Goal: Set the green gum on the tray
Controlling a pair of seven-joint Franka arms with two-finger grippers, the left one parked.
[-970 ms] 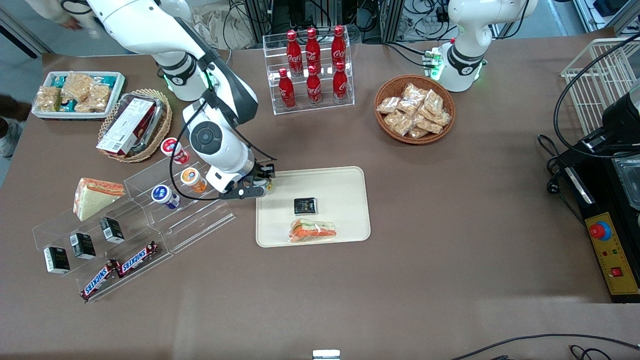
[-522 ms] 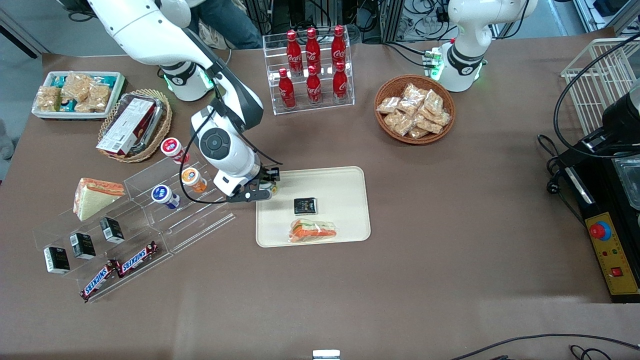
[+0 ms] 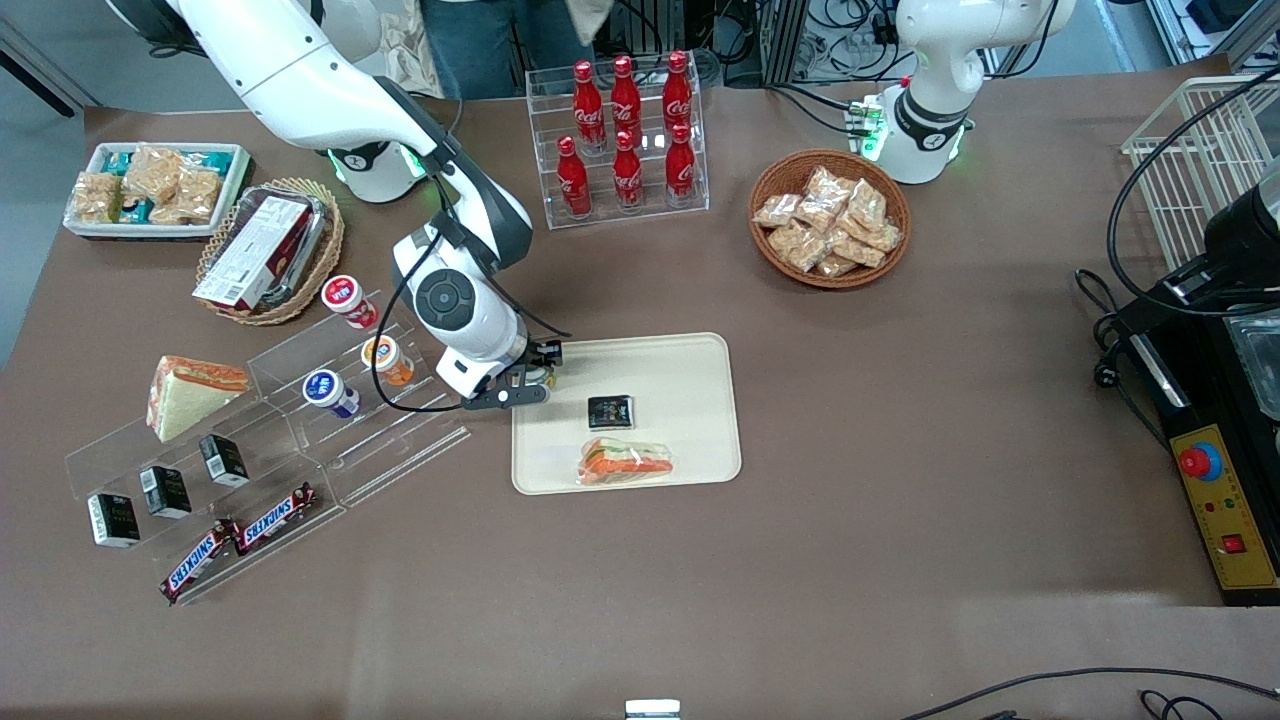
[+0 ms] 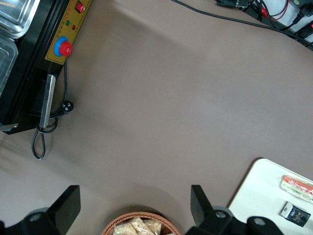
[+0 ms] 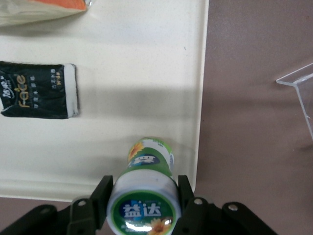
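The claw (image 3: 537,377) hovers over the tray's (image 3: 690,370) corner.

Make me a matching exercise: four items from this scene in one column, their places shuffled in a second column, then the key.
Items
1. green gum
2. black packet
3. orange-lidded canister
4. cola bottles

Places
A. in the clear rack, farther from the camera than the tray
B. flat on the tray, beside the sandwich
C. held by the gripper over the tray's corner
D. on the clear stepped shelf, toward the working arm's end

Pairs: 1-C, 2-B, 3-D, 4-A
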